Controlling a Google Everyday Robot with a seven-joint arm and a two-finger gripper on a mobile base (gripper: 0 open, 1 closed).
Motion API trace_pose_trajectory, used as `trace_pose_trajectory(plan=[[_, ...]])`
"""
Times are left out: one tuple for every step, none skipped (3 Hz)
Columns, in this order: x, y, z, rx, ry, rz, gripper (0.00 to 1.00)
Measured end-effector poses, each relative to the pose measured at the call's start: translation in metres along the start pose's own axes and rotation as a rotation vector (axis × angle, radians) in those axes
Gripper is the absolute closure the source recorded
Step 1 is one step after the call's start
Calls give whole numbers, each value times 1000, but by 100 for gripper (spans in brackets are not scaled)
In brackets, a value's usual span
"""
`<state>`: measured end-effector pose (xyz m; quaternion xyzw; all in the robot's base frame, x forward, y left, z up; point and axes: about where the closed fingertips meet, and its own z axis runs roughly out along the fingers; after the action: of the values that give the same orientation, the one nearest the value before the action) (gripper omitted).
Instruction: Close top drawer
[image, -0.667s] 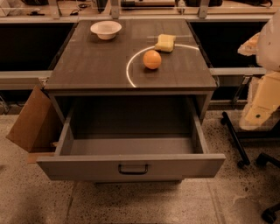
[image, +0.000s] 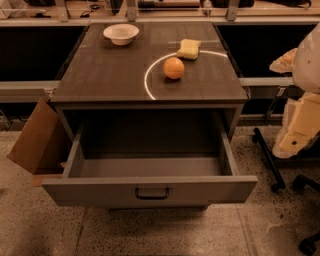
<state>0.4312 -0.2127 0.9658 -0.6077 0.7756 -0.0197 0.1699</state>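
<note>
– Little has shifted that I can make out: the top drawer (image: 150, 167) is as far out as it was, and the gripper (image: 300, 125) is slightly lower at the right edge.
– Where is the drawer now?
– Bottom centre, pulled wide open. Its front panel (image: 90, 192) is nearest us, with the dark handle (image: 152, 193) in the middle. A cardboard box (image: 35, 140) leans just left of it.
– And the gripper?
– Mid-right, apart from the drawer and partly cut off by the frame. Spread or pressed together, I cannot tell.
– So how to close it well?
– I'd bring it round to the front panel, press near the handle, and push straight back so the drawer doesn't skew. Go gently, because the orange (image: 174, 68) on the cabinet top (image: 110, 75) could roll. The sponge (image: 189, 49) and bowl (image: 121, 34) sit farther back.
</note>
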Motion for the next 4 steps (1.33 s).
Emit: trace_pose_trajectory(plan=[[2, 18, 22, -46, -51, -3, 0], [-1, 44, 56, -113, -122, 14, 0], [-1, 44, 56, -113, -122, 14, 0], [11, 58, 79, -158, -101, 1, 0]])
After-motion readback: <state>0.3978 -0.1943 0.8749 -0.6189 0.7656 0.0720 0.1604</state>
